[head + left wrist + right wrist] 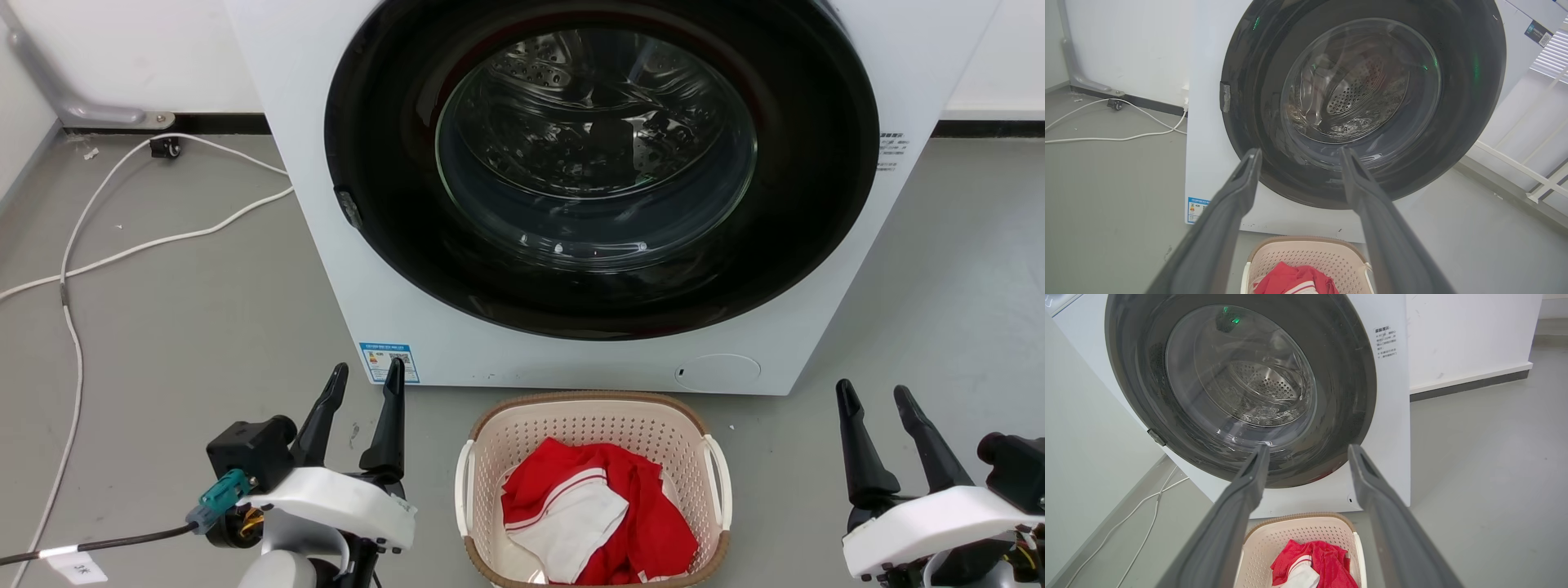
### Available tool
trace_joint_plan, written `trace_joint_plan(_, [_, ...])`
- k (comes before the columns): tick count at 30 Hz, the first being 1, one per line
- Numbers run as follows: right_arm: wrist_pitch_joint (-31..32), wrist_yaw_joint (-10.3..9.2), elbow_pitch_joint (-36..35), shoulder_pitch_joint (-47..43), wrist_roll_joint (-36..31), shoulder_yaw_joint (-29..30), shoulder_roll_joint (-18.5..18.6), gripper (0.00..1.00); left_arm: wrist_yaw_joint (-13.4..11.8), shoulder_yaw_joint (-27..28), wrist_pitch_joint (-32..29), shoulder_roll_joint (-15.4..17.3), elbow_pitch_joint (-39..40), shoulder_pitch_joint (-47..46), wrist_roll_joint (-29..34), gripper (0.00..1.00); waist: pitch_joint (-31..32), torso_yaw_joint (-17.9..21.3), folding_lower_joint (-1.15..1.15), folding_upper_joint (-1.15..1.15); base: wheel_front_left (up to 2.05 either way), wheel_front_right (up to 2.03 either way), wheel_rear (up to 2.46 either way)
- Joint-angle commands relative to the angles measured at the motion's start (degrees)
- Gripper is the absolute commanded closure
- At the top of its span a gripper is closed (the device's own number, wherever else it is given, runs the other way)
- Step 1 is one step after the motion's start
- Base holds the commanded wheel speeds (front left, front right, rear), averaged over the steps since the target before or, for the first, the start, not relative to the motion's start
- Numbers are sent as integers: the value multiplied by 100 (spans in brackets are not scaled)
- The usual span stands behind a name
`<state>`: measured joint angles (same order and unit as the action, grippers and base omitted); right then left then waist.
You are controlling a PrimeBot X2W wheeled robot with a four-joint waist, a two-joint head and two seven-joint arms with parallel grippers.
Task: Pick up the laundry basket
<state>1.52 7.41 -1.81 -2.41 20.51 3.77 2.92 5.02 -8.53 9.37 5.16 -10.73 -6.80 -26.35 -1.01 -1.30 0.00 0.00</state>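
Left gripper (pixel 367 369) near left, fingers apart, nothing between; right gripper (pixel 873 390) near right, fingers apart, empty; laundry basket (pixel 588 429) on grey floor (pixel 180 327) between them, apart from both; far rim just beside washing machine (pixel 326 269) front; red-white cloth (pixel 637 523) inside; open floor flanks basket's side edges; white cable (pixel 163 241) far left.

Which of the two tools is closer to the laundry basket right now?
The left tool, lower left in the head view: a narrow strip of floor separates it from the laundry basket. The right tool leaves a wider gap.
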Motion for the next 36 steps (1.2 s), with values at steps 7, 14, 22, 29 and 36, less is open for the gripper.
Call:
trace_joint_plan(7, [10, 12, -184, -72, -406, 8, -2, 0, 3, -62, 132, 22, -22, -117, 418, 0, -25, -8, 0, 0, 0, 0, 0])
trace_joint_plan(14, [-7, 12, -258, -151, -673, 44, -2, 0, -14, -80, 217, -10, -86, -110, 713, 0, -15, -25, 0, 0, 0, 0, 0])
trace_joint_plan(22, [-58, 12, -322, -248, -934, 77, -3, 0, 2, -106, 318, -44, -146, -65, 1026, 0, 1, -29, 0, 0, 0, 0, 0])
trace_joint_plan(29, [-129, 12, -364, -298, -1162, 77, -3, 0, 2, -107, 395, -85, -240, -57, 1256, 0, 3, -41, 0, 0, 0, 0, 0])
trace_joint_plan(36, [-225, 13, -342, -343, -1286, 92, -4, 0, -13, -82, 468, -118, -297, -40, 1471, 0, 24, -44, 0, 0, 0, 0, 0])
